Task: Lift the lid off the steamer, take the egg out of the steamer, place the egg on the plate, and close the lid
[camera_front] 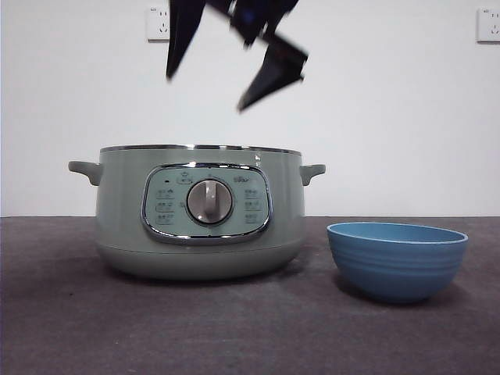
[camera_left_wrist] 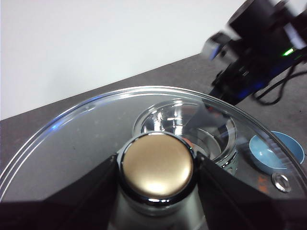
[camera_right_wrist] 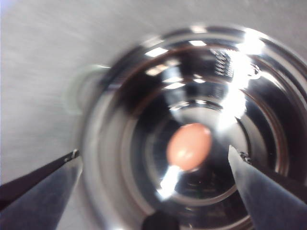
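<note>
The steamer, a pale green pot with a silver dial, stands uncovered on the table. My right gripper hangs open above its mouth. In the right wrist view the jaws of my right gripper spread wide over the shiny inner pot, and the brownish-orange egg lies on its bottom. My left gripper is shut on the round knob of the glass lid and holds it up in the air. Through the glass I see the steamer and the blue plate below. The plate stands right of the steamer.
The dark table runs along a white wall with sockets. The right arm and its cables show beyond the lid in the left wrist view. The steamer's side handles stick out on both sides.
</note>
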Available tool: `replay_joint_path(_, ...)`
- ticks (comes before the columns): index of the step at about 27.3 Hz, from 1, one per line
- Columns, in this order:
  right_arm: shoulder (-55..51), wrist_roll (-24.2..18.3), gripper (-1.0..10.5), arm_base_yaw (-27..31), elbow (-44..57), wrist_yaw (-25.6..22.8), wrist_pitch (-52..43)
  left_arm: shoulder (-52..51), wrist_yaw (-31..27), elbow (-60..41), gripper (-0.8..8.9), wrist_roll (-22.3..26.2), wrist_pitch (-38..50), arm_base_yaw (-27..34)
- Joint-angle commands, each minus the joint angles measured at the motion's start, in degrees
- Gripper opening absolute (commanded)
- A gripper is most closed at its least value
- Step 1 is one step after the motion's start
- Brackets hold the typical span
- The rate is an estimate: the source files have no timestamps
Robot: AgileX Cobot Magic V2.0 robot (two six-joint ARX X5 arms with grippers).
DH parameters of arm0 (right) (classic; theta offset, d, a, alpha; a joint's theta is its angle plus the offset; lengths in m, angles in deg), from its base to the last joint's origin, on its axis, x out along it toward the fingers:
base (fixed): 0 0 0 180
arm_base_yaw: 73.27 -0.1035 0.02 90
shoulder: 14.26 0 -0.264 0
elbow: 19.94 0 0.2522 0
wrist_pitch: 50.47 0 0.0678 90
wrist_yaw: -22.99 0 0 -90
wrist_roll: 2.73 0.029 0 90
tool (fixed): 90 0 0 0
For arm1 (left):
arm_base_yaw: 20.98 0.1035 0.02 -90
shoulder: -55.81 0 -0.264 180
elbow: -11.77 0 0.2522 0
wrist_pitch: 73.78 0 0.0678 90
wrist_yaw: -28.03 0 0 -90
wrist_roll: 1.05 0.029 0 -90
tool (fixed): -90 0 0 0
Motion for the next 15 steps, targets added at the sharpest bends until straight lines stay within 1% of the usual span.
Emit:
replay_joint_path(1,4.13,-0.07,5.3,-0.02,-0.26,-0.31,-1.62,-0.55,-0.24,0.81,-0.08,-0.42,2.78,-0.2)
replay_joint_path(6,9.2,0.15,5.3,-0.02,-0.26,-0.5,-5.49,-0.55,-0.17,0.81,-0.08,-0.37,2.19,-0.2)
replay_joint_path(8,10.67,0.37,5.3,-0.02,-0.26,-1.75,-6.29,-0.55,-0.17,0.81,-0.08,-0.39,2.08,-0.2)
replay_joint_path(13,13.42,0.42,5.3,-0.02,-0.26,-2.01,-8.15,-0.55,-0.09,0.81,-0.08,-0.37,1.95,-0.2)
replay_joint_path(15,14.23,0.39,5.3,0.0,-0.26,-3.26,-8.41,-0.55,-0.07,0.81,-0.08,-0.35,1.95,-0.2)
